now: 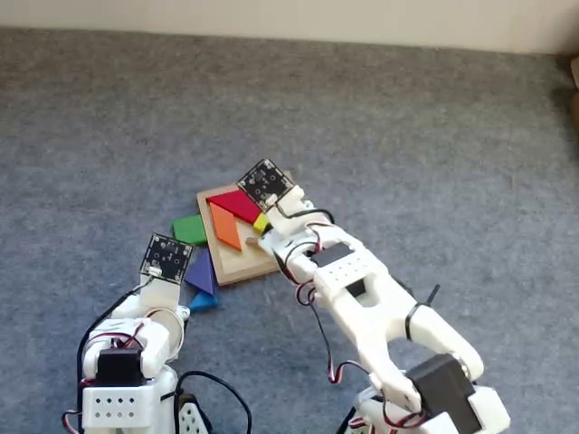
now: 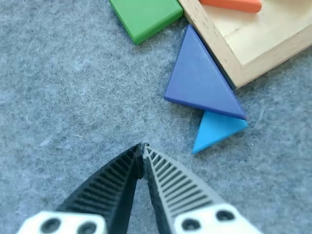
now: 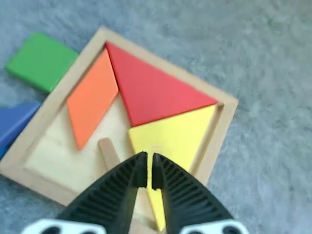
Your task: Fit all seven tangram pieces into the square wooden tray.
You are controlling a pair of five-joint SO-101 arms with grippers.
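Spreading across the whole frame is the grey, felt-like table (image 1: 407, 117). The right arm (image 1: 380, 307) comes in from the lower right toward the centre. Its right fingers (image 3: 122, 190) are drawn almost together with nothing between them, poised over the yellow triangle (image 3: 170, 136). The left arm (image 1: 136, 344) stands at the lower left. Its left fingers (image 2: 117, 180) meet tip to tip, gripping nothing, and point down at the table near the blue pieces.

The square wooden tray (image 1: 249, 271) lies just left of centre. Inside it, the red triangle (image 1: 237, 203) fills the upper corner, with the yellow one touching it on the right. The orange parallelogram (image 1: 224, 226) touches the red piece on the left. Outside the tray, the dark blue triangle (image 1: 201, 271) leans against the lower left rim. The green square (image 1: 189, 229) sits just beside the left rim. The light blue triangle (image 1: 203, 300) touches the dark blue one from below.
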